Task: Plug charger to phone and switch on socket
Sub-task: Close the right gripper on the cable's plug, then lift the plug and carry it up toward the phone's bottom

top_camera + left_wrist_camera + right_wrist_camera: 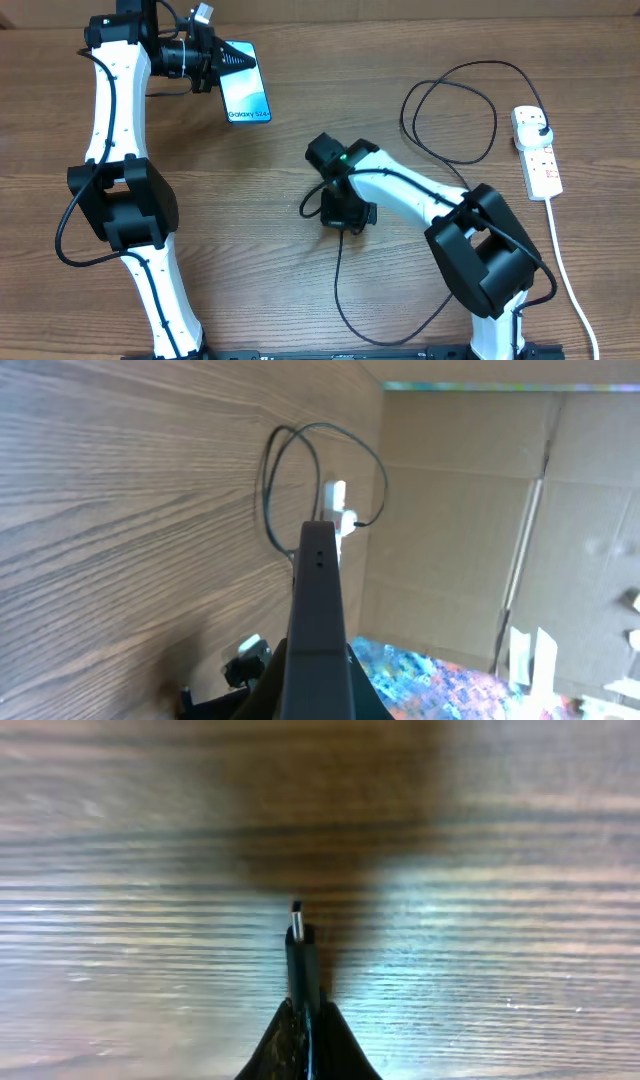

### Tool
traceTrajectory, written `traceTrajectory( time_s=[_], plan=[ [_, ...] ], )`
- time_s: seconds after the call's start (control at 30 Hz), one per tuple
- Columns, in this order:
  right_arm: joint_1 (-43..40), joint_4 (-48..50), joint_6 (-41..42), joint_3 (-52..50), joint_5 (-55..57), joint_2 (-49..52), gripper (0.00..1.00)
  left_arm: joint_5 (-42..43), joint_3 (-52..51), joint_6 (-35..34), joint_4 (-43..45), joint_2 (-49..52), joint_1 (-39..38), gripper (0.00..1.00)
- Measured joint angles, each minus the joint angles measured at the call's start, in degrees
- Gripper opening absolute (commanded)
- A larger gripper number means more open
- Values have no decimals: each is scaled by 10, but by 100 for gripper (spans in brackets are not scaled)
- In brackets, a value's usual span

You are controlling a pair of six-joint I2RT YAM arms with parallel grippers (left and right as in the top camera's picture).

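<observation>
The phone (246,84), cyan screen up with "Galaxy S24" text, is at the back left. My left gripper (207,60) is shut on its far end. In the left wrist view the phone shows edge-on as a dark bar (318,595) rising from the left gripper (316,695). My right gripper (322,210) at the table's middle is shut on the charger's connector end; its metal tip (297,924) sticks out past the right gripper's fingers (308,1025) just above the wood. The black charger cable (452,78) loops to its plug in the white socket strip (541,160) at the right.
The strip's thick white cord (568,280) runs down the right side toward the front edge. In the left wrist view the cable loop (272,480) and the strip (338,512) show beyond the phone, with cardboard walls (470,510) behind. A thin black cable (340,290) trails in front of the right gripper.
</observation>
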Motion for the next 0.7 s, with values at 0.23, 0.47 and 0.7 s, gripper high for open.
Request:
traceTrajectory(
  time_s=[0.23, 0.47, 0.7],
  plan=[
    [-68, -4, -64, 78, -147, 0, 4, 30, 0, -2, 17, 0, 0, 4],
    [-153, 57, -156, 99, -397, 0, 4, 65, 0, -12, 63, 0, 0, 4],
    [-190, 160, -224, 99, -596, 0, 4, 114, 0, -95, 179, 0, 0, 4]
  ],
)
